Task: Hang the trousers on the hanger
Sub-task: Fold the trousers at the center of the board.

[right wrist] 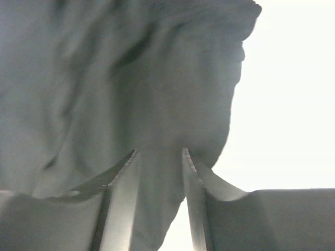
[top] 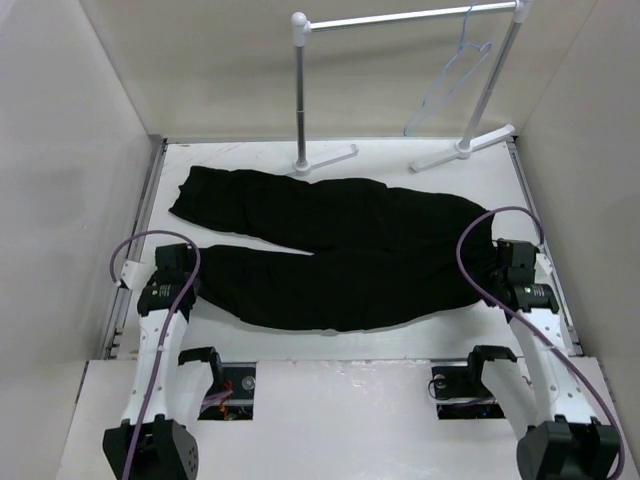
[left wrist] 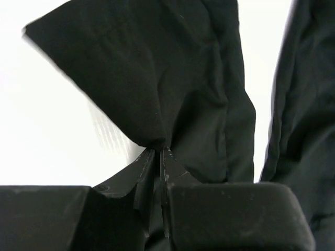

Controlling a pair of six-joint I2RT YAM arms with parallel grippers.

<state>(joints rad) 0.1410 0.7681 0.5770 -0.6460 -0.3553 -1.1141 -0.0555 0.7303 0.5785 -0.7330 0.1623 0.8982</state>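
Note:
The black trousers (top: 340,250) lie flat across the table, both legs running left and the waist at the right. My left gripper (top: 188,263) is at the end of the near leg. In the left wrist view it (left wrist: 159,150) is shut on a pinch of the black cloth (left wrist: 157,68). My right gripper (top: 498,262) is at the waist end. In the right wrist view it (right wrist: 159,154) is opening, with the cloth between the parted jaws. The thin pale hanger (top: 455,75) hangs from the rail at the back right.
The white-and-metal rail stand (top: 400,18) stands at the back, its feet (top: 325,160) just beyond the far leg. Pale walls close in the left, right and back. The table's side edges (top: 150,200) run close to both arms.

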